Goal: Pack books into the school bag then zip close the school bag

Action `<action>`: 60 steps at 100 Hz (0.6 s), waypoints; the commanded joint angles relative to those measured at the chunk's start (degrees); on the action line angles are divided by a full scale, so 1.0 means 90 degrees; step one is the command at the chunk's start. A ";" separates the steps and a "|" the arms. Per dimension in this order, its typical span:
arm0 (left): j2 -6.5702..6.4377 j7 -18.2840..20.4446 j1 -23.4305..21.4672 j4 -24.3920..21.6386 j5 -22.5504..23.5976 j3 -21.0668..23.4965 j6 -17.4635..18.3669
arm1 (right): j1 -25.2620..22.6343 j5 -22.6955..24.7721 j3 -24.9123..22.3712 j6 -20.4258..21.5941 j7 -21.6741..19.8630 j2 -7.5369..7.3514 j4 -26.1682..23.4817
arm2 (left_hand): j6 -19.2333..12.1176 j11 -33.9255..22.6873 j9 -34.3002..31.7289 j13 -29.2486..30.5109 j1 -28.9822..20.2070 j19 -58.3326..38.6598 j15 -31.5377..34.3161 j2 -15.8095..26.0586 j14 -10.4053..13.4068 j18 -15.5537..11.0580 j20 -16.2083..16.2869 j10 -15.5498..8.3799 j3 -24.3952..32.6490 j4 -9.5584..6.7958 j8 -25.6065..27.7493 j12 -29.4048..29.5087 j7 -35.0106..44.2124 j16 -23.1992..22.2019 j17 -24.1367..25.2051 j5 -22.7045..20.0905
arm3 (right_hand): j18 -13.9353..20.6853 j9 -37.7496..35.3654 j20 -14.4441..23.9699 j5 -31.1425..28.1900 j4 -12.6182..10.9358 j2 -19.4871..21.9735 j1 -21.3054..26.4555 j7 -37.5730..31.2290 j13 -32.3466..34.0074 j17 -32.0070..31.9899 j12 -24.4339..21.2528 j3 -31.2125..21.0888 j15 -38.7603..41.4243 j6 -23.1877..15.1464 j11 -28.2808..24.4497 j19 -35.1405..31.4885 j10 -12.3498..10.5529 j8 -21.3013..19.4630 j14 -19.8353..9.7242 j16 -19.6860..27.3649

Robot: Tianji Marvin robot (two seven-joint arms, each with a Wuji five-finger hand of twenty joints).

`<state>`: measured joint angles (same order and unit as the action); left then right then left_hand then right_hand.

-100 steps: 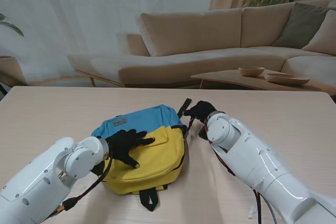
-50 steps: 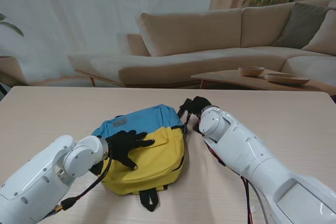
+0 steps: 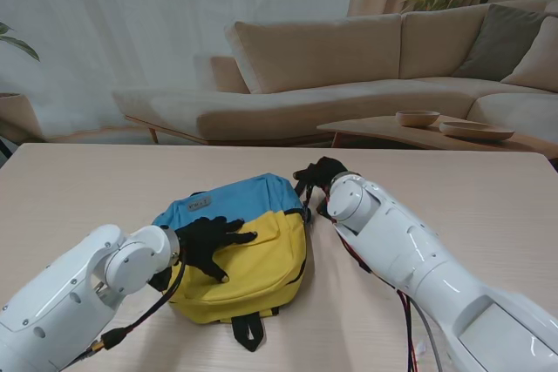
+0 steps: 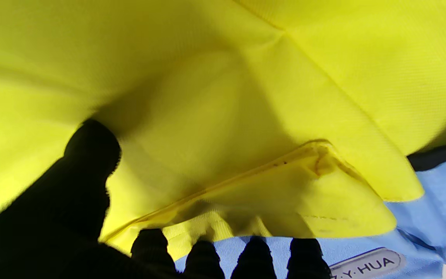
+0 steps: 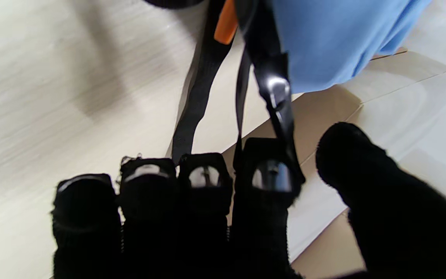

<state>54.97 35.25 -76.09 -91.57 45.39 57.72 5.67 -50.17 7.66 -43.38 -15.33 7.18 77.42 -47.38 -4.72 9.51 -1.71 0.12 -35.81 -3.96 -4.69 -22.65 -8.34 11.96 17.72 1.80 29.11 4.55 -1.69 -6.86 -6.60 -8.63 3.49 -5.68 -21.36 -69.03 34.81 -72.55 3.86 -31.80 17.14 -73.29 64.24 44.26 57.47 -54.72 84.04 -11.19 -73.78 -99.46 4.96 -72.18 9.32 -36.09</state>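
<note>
School bag [image 3: 240, 246], blue upper panel and yellow front pocket: flat on the table [image 3: 87, 189], centre, near me. Left hand [image 3: 207, 243]: palm down on the yellow pocket, fingers [image 4: 91, 155] spread, pressed on the fabric, gripping nothing. Right hand [image 3: 321, 177]: at the bag's far right corner, among black straps [image 5: 196, 89]; fingers [image 5: 203, 182] side by side at the straps, hold not discernible. Zip pull [image 5: 279, 91]: beside the right forefinger. Books: not seen.
</note>
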 commanded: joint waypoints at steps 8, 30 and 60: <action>0.0048 0.0148 -0.0305 0.0083 -0.0024 -0.0004 0.0085 | -0.0200 0.0101 -0.0100 -0.0107 -0.0406 -0.0214 -0.0428 | -0.0338 -0.1045 -0.0551 0.0149 0.0083 0.0267 0.0503 -0.0134 0.0316 -0.0004 -0.0148 -0.0599 0.0206 -0.0123 0.0225 -0.0440 0.0514 -0.0131 0.0030 -0.0261 | 0.0076 0.1102 0.0164 0.0687 0.0008 0.0122 -0.0293 0.1674 -0.1230 -0.0729 -0.0858 0.0514 -0.0977 -0.0113 0.0887 0.0269 0.0276 0.0911 0.0238 0.0009; 0.0074 0.0034 -0.0499 -0.0060 0.0000 0.0293 0.0193 | -0.0549 0.0399 -0.0336 -0.0206 -0.0738 -0.0543 -0.1092 | -0.0345 -0.1060 -0.0556 0.0147 0.0129 0.0247 0.0511 -0.0021 0.0293 0.0005 -0.0134 -0.0567 0.0180 -0.0130 0.0321 -0.0528 0.0549 -0.0178 0.0037 -0.0262 | 0.0213 0.2105 0.0234 0.2652 -0.0082 0.0288 -0.0350 0.4532 -0.2189 -0.1478 -0.1471 0.0950 -0.1472 -0.0331 0.1298 0.0754 0.0074 0.4702 0.0096 -0.0123; 0.0160 -0.0322 -0.0951 -0.0428 -0.0123 0.0921 0.0226 | -0.1426 0.1073 -0.1081 -0.0196 -0.0920 -0.0988 -0.2479 | -0.0254 -0.1132 -0.0581 0.0157 -0.0001 0.0190 0.0550 0.0636 0.0231 0.0048 -0.0033 -0.0554 -0.0558 -0.0199 0.1303 -0.0921 0.0648 -0.0408 0.0056 -0.0244 | 0.0302 0.3316 0.0128 0.4510 -0.0205 0.0562 -0.0535 0.5290 -0.3133 -0.2455 -0.2567 0.1001 -0.2860 -0.0267 0.2501 0.1290 -0.0115 0.5602 -0.0095 0.0403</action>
<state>56.12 32.12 -83.21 -94.28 44.86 65.39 7.93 -61.02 17.15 -52.52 -17.60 -0.25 69.53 -67.53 -5.12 2.54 -5.10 1.10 -35.83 -3.31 0.06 -19.03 -6.76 11.92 17.12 -0.30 26.95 4.55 7.88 -13.05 -1.76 -11.13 3.48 -7.30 -19.23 -41.28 35.82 -34.50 3.80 -27.42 15.03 -24.74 38.98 24.60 38.43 -47.19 62.86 -12.60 -54.60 -88.77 5.65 -23.31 9.55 -34.63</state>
